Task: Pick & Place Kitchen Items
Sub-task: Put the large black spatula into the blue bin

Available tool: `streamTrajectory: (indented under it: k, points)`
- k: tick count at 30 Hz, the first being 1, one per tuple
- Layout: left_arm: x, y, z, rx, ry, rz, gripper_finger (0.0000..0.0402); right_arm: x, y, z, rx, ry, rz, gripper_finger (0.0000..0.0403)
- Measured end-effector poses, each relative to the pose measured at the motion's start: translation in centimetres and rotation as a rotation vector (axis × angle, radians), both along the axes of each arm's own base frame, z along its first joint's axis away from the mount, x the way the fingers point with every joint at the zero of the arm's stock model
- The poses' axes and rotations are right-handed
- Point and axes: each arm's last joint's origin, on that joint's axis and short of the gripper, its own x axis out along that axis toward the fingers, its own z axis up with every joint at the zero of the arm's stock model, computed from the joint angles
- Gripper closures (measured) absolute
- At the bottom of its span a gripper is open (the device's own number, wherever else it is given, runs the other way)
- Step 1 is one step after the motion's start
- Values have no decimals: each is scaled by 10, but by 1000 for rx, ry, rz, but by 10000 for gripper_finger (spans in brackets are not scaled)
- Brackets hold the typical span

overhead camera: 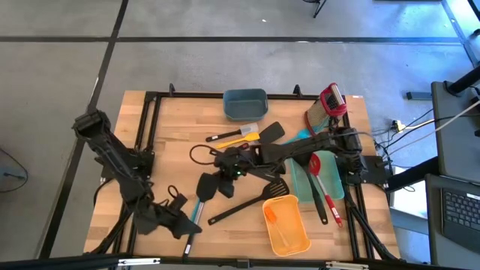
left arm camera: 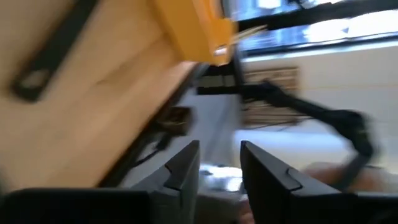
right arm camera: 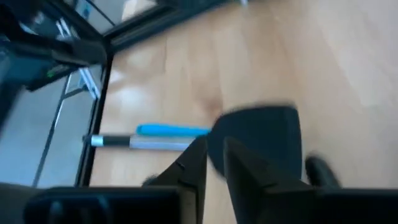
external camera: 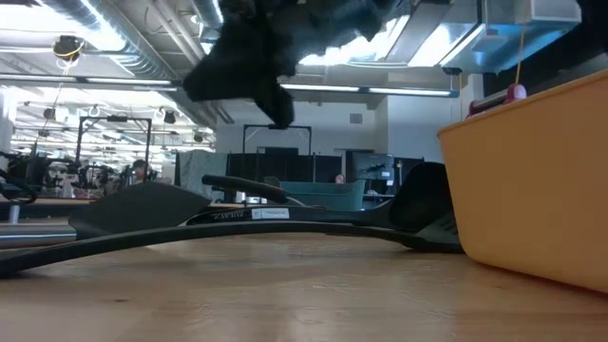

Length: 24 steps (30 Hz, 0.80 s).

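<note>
At the middle of the wooden table (overhead camera: 180,112) the right gripper (overhead camera: 225,166) hangs over a black turner (overhead camera: 207,184), its fingers (right arm camera: 198,163) drawn to a narrow slit with nothing visibly pinched between them; the wrist view shows the turner's flat head just past the tips. The left gripper (overhead camera: 178,220) sits near the front edge on its own side, well apart from the pile, its fingers (left arm camera: 180,171) narrow too, a small gap showing and nothing in it.

The rest of the kitchen items lie scattered across the right half: a slotted black turner (overhead camera: 251,204) beside an orange bin (overhead camera: 285,223), a red spoon (overhead camera: 321,184) on a teal tray, a yellow-headed spatula (overhead camera: 234,136), and a teal-handled utensil (overhead camera: 199,206) toward the front. A blue-grey bin (overhead camera: 245,104) stands at the back edge.

These should handle light and stiff, I'd judge, though smooth plastic handles lying flat on wood may skid or pivot when nipped. The turner's head is broad and thin, a poor place to grip; the neck or mid-handle looks the better hold, taken across the handle's width so it doesn't swing.

In the low view one black handle (external camera: 247,216) carries a small white label, too small to read.
</note>
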Motion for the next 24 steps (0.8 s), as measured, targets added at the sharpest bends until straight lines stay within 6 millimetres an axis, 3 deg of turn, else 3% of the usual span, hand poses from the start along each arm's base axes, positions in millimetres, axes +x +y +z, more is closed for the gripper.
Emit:
streamTrajectory:
  k: [7,12,17,24]
  points:
    - [-7,-2,16,106,289,-101,358,24,5,-15,-32,118,52,359]
    - [-8,-4,21,52,362,-160,364,37,13,-28,-87,190,69,359]
    - [-8,-10,14,22,415,-192,365,40,15,-32,-137,190,27,359]
    - [-3,-22,-11,-3,556,-227,367,40,9,-33,-188,195,-34,359]
